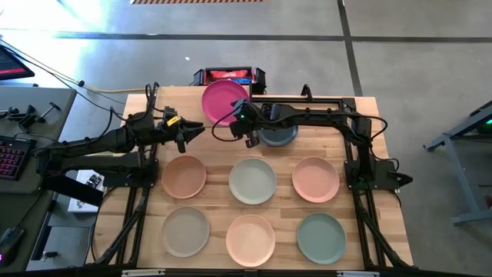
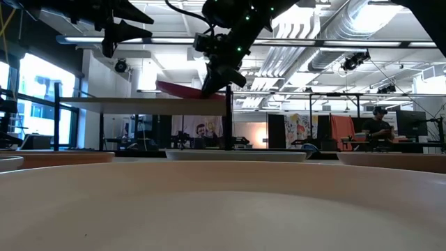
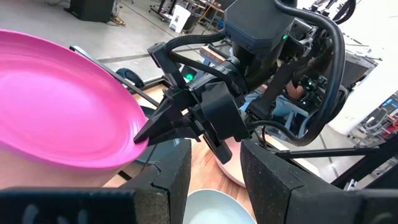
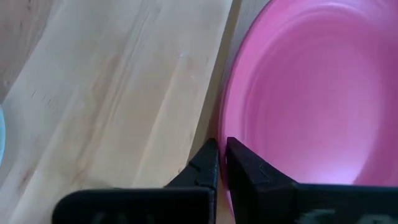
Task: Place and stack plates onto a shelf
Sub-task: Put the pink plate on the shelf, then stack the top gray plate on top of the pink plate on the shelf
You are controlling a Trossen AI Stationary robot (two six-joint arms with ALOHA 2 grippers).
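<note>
Pinched together on the rim of a round matte magenta plate (image 1: 223,98), the fingers of the right gripper (image 1: 240,117) hold that plate tilted above the small raised light-wood shelf (image 2: 139,104) at the far edge of the table. In the right wrist view the two dark fingertips (image 4: 211,163) meet on the plate's edge, with the pale wood board just beside it. In the low view the plate's lower edge sits at the level of the shelf board, though whether it touches cannot be told.

Left gripper (image 1: 187,132) hovers near the plate's left side, its fingers (image 3: 277,180) spread apart and holding nothing; its wrist camera looks straight at the pinched rim.

A dark grey round plate (image 1: 278,136) lies partly hidden beneath the right arm. Six more plates lie flat on the large plank tabletop (image 1: 219,201) in two rows, well apart from one another: a peach plate (image 1: 184,175), a pale sage plate (image 1: 252,181) and a salmon plate (image 1: 315,178) in the farther row; a beige-grey plate (image 1: 185,231), a second peach plate (image 1: 250,239) and a muted green plate (image 1: 320,238) in the nearer row.
</note>
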